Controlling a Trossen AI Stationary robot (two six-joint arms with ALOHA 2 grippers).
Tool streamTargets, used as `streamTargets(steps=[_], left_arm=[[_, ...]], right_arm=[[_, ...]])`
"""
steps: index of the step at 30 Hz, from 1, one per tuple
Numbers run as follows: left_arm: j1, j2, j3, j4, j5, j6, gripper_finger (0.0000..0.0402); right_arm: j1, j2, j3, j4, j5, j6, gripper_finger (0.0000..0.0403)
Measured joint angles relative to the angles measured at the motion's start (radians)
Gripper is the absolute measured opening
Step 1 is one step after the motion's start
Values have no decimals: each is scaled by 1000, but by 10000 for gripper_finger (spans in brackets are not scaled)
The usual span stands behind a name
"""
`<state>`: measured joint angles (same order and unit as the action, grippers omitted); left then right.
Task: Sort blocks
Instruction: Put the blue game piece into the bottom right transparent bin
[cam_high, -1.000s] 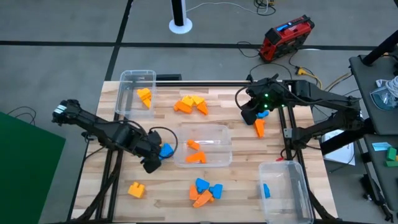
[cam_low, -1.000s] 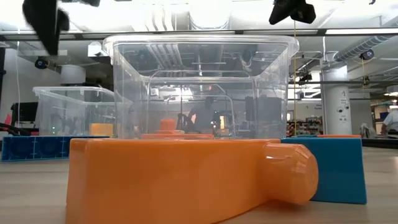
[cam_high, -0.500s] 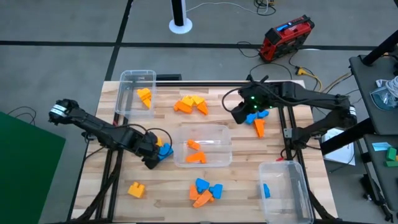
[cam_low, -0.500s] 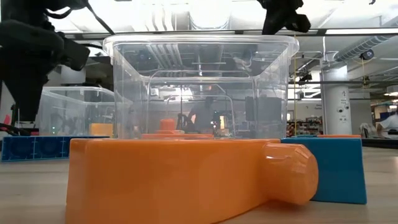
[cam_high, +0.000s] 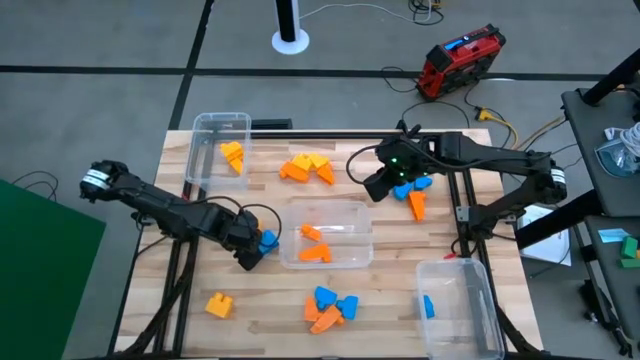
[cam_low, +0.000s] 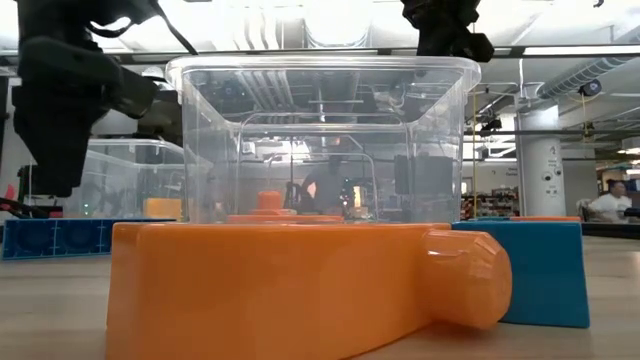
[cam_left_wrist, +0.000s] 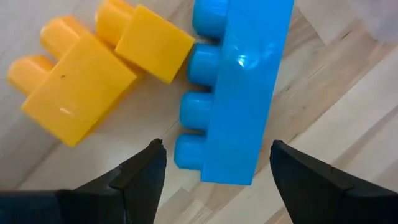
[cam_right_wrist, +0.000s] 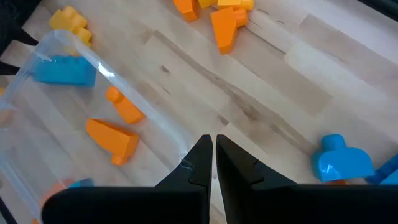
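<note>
Beside the middle clear bin (cam_high: 330, 232), the left gripper (cam_left_wrist: 214, 163) has been lowered over the last second onto a blue brick (cam_left_wrist: 241, 87) lying flat next to a yellow block (cam_left_wrist: 87, 84), its fingers spread wide on either side and nothing yet held, so a pick for sorting is judged to be close. Meanwhile the right gripper (cam_right_wrist: 213, 155) has been carried, fingers pressed together and empty, from the blue and orange blocks (cam_high: 415, 195) toward that bin. Loose blocks are scattered over a pale wooden table (cam_high: 400, 280), and a large workshop is seen behind.
</note>
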<state>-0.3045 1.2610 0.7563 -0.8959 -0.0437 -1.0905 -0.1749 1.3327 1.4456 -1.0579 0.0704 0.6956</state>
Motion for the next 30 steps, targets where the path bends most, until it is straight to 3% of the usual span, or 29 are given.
streamTargets(steps=[7,18,30], left_arm=[[0,56,0,35,13,8,266],[0,131,0,57,17,79,318],[0,269,-13,212,29,158,313]], right_arm=[[0,0,0,0,0,0,13],[0,0,1,0,0,1,13],[0,-1,1,0,0,5,13]])
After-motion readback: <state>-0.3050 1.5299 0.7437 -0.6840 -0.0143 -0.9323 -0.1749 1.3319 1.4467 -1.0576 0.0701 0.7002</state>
